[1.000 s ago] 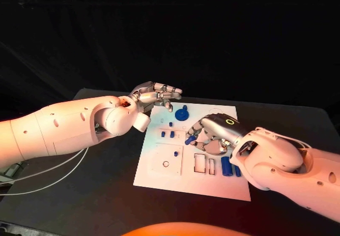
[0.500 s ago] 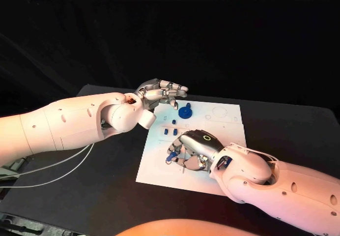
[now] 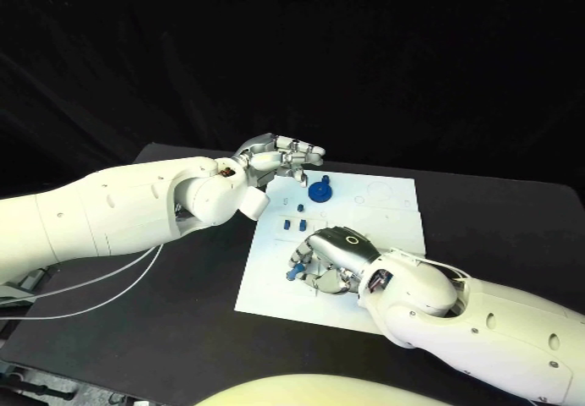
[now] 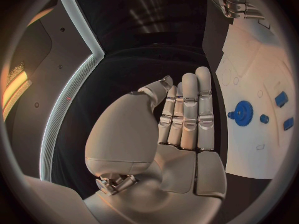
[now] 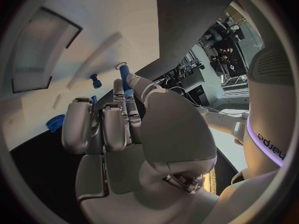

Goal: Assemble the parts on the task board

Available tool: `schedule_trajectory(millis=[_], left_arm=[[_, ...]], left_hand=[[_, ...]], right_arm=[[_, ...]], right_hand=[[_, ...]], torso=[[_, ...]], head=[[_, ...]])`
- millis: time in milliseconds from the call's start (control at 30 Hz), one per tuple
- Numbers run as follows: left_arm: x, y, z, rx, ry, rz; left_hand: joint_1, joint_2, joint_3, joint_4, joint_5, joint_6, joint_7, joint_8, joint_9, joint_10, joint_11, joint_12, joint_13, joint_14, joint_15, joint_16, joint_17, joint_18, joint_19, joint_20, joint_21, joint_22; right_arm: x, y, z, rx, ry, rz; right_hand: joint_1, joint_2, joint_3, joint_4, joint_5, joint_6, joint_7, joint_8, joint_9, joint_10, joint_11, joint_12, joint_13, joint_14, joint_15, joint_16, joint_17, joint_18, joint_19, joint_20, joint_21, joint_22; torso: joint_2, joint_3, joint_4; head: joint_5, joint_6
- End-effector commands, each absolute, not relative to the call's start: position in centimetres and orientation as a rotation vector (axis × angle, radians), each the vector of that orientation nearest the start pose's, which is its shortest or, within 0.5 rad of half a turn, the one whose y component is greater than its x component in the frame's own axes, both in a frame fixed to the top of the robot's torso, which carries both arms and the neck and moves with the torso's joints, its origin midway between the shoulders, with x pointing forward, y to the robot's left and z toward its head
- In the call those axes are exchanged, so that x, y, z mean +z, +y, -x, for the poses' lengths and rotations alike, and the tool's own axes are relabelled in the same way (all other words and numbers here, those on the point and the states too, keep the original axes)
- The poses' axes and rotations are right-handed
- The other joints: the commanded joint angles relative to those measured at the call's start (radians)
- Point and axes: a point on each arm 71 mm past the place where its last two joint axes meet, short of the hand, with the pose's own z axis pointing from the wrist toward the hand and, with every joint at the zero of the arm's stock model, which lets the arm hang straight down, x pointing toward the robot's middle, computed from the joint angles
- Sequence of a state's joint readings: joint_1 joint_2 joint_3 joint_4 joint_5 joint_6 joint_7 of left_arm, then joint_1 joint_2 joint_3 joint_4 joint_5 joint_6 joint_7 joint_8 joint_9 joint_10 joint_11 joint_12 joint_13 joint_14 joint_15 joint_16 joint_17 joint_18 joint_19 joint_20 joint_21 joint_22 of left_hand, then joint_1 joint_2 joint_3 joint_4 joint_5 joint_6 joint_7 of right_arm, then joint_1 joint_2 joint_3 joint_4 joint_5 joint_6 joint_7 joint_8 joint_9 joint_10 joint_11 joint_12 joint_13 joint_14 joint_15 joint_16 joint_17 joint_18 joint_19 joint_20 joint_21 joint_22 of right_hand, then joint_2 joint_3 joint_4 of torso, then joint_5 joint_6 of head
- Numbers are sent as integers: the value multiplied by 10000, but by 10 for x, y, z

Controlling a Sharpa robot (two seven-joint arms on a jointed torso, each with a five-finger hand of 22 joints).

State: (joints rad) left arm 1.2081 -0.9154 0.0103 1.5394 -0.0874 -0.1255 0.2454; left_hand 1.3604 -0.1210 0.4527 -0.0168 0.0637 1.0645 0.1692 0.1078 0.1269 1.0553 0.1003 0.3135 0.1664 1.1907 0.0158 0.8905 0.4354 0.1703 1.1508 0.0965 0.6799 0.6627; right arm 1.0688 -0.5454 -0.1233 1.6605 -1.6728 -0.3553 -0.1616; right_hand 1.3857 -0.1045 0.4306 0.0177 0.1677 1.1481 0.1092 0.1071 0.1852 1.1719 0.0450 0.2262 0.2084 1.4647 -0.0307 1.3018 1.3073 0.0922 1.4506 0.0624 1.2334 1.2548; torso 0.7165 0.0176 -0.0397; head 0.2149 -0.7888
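Note:
The white task board (image 3: 378,203) lies in the middle of the black table. My right hand (image 3: 331,258) hovers low over the board's left middle and pinches a small blue peg (image 3: 294,272) between thumb and finger; the right wrist view shows that peg (image 5: 124,78) at the fingertips. My left hand (image 3: 283,156) hangs above the board's far left corner, fingers straight and together, holding nothing. A blue gear (image 3: 319,192) stands at the far end of the board, also seen as the gear (image 4: 243,113) in the left wrist view. Three short blue pegs (image 3: 289,225) stand below it.
Another blue peg (image 5: 96,80) stands on the board near my right fingertips, by a rectangular recess (image 5: 44,50). Bare black table (image 3: 183,288) surrounds the board on the left and near side. A white cable (image 3: 110,292) trails under my left arm.
My right hand has moved from the board's middle towards its left side, carrying the blue peg. My left hand has stayed by the far corner. The camera has shifted slightly.

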Motion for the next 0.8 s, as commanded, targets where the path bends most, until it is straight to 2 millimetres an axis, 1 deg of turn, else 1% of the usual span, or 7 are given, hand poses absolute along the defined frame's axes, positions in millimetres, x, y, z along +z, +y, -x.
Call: schedule_trajectory(millis=[33,200,500,700,800], left_arm=[[-160,226,-487,-16197,15955,10287],[-160,226,-487,-16202,15977,10288],[-160,226,-487,-16212,16000,10286],[-160,226,-487,-16214,16017,10287],[-160,226,-487,-16221,16025,10284]], left_hand=[[8,128,-53,-18,36,-53,15,30,-9,-58,3,39,-3,-65,29,36,-12,135,-7,64,-36,-13],[8,128,-53,-18,36,-53,15,30,-9,-58,3,39,-3,-65,29,36,-12,135,-7,64,-36,-13],[8,128,-53,-18,36,-53,15,30,-9,-58,3,39,-3,-65,29,36,-12,135,-7,64,-36,-13],[11,141,-63,-20,35,-54,13,37,-12,-65,3,59,-4,-72,31,43,-22,135,-5,65,-44,-18],[11,141,-63,-20,35,-54,13,37,-12,-65,3,59,-4,-72,31,43,-22,135,-5,65,-44,-18]], right_arm=[[-238,-19,-380,9591,16451,5097],[-241,-18,-381,9401,16504,5142],[-243,-14,-383,9094,16527,5353],[-242,-9,-380,9021,16382,5583],[-241,-6,-377,9094,16376,5697]], right_hand=[[40,56,6,-57,62,54,10,17,19,28,0,3,8,593,-52,66,175,-141,81,16,63,21],[40,56,6,-57,62,54,10,17,19,28,0,3,8,593,-52,66,175,-141,81,16,63,21],[40,65,9,-60,72,57,14,15,22,33,2,-3,8,596,-50,85,191,-145,88,16,83,41],[40,68,10,-61,75,57,15,14,23,34,3,-5,8,598,-49,94,199,-147,91,16,92,50],[-39,13,-40,-47,83,24,32,-19,26,24,24,-45,3,593,-32,70,174,-142,81,24,63,28]], torso=[[0,4,-7],[-6,-5,-2],[-5,0,0],[-8,-4,-5],[-7,-5,-3]], head=[[23,-7],[28,-12],[21,-10],[15,-16],[11,-17]])
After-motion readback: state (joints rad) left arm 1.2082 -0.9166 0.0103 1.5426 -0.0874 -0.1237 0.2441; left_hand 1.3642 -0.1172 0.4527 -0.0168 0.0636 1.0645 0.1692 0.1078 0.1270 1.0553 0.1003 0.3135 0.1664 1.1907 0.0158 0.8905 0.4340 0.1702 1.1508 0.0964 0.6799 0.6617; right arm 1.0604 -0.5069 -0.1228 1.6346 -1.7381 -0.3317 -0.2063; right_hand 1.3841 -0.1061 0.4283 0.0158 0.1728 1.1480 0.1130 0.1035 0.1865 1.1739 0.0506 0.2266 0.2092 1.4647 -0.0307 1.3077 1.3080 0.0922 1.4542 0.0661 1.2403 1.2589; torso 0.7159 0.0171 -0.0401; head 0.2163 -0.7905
